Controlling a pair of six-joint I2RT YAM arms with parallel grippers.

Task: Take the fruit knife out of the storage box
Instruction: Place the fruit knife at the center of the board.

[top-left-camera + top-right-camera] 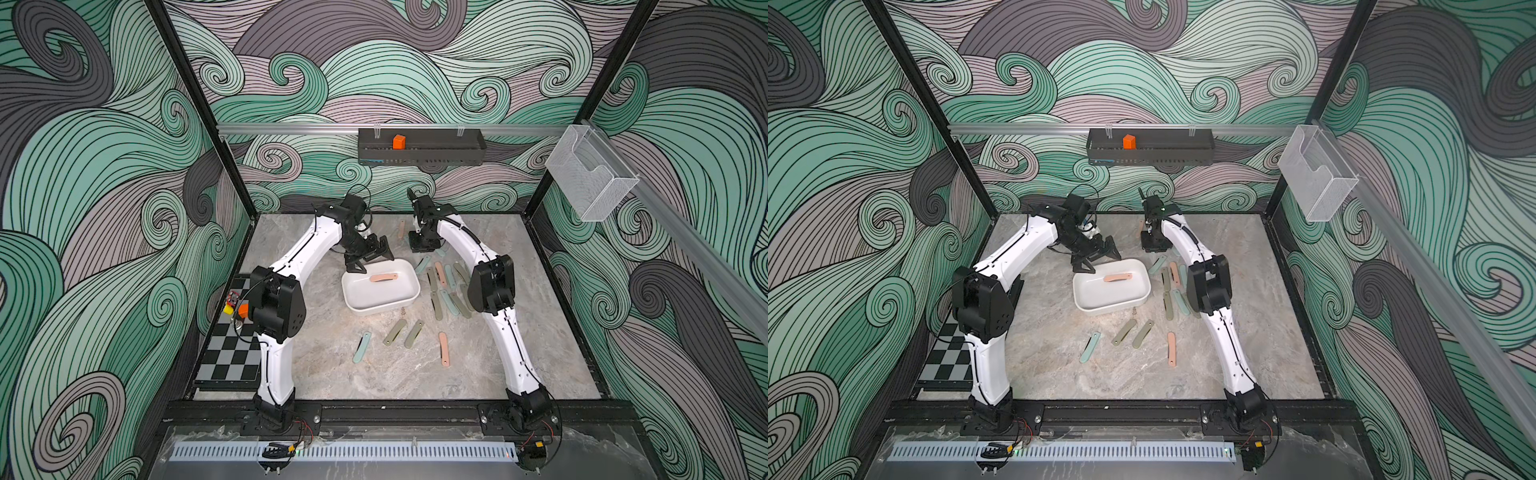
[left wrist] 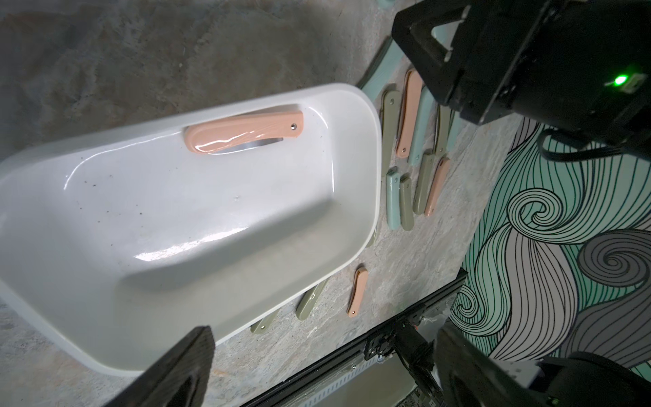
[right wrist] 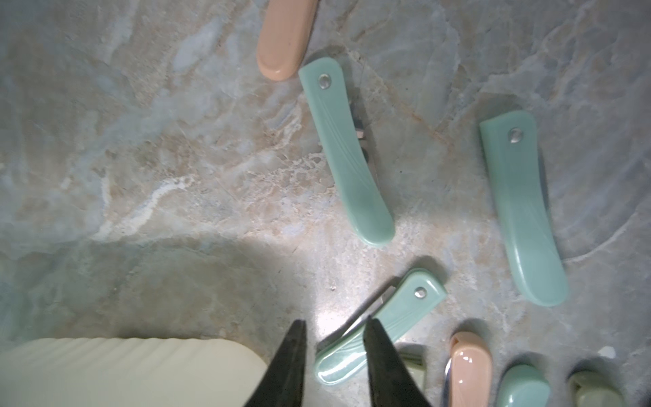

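Robot lab test cell: left arm (image 1: 276, 365), right arm (image 1: 513, 345) bolted to black rail (image 1: 395, 413); marble-look table (image 1: 374, 374) boxed by swirl-print walls (image 1: 83, 187), black frame (image 1: 203, 112); checkerboard (image 1: 232, 357) at table edge.

Fruit knife (image 1: 384, 277) is in the storage box (image 1: 374, 296), against its far wall. Box sits mid-counter (image 1: 332, 370), with more knives (image 1: 440, 272) lying just right of it and a few (image 1: 395, 331) in front.

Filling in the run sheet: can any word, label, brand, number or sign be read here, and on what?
No text is readable in any view.
Long black slotted tray: bluish strip on its lower edge, too small to read.
White plastic storage box, peach folding fruit knife inside it: no print visible.
Mint-green folding knife on the marble table: a rivet only, no marking.
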